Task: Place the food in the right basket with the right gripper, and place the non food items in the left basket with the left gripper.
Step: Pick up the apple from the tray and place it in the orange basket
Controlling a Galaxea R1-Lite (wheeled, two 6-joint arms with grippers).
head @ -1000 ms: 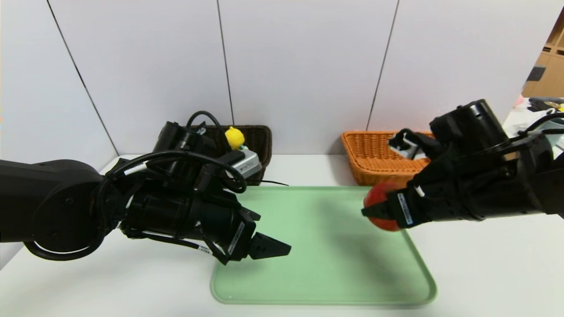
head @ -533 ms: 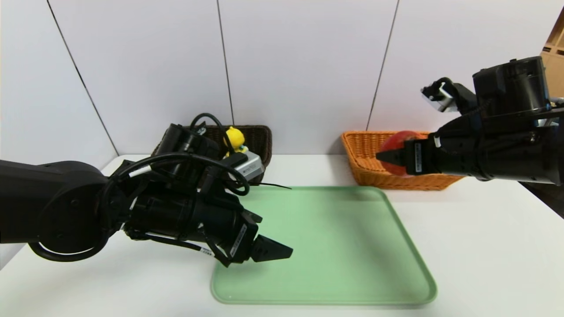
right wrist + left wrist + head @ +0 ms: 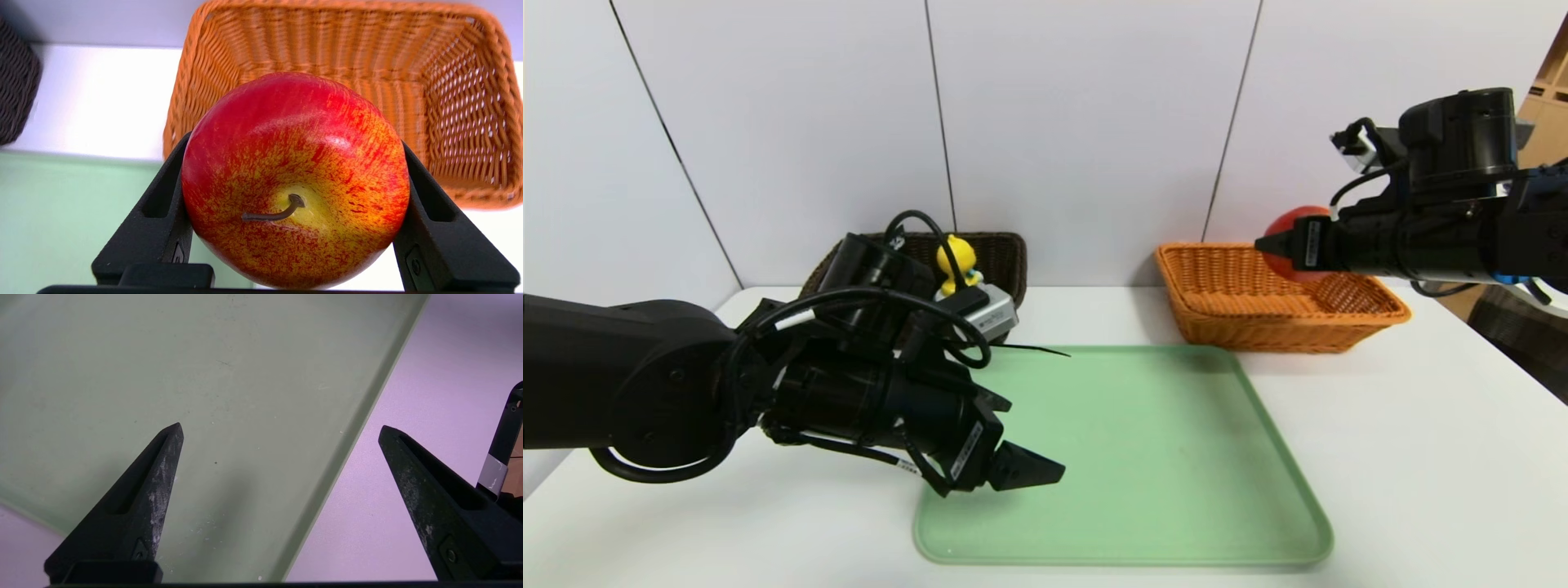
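A white surface (image 3: 1380,457) stands before a pale panelled wall (image 3: 1078,122), and a flat green tray (image 3: 1160,457) with a low raised rim lies on it. At the far right is a shallow orange wicker basket (image 3: 1258,331), rectangular, with a flared rim. The right pincer (image 3: 1278,245), black and reaching in from the right, is in the air at this basket, above the level of its rim. It holds a round red apple (image 3: 1294,265) between its two fingers (image 3: 163,204), one pressed against each side of the fruit. The apple is raised above the basket, not resting in it. Seen close up from the right wrist, the apple is red flecked with yellow, and its short, curved brown stem (image 3: 278,212) faces the wrist camera. At the far left is a dark brown wicker basket (image 3: 1005,253), partly hidden behind the left arm (image 3: 849,392). A yellow duck toy (image 3: 958,257) shows at this basket, its lower part partly covered by the arm's fittings. The left pincer (image 3: 1033,437) hovers over the left part of the tray, pointing toward the right. Its fingers (image 3: 159,486) are spread wide with nothing between them, and the apple is well apart from it, farther away and to the right.
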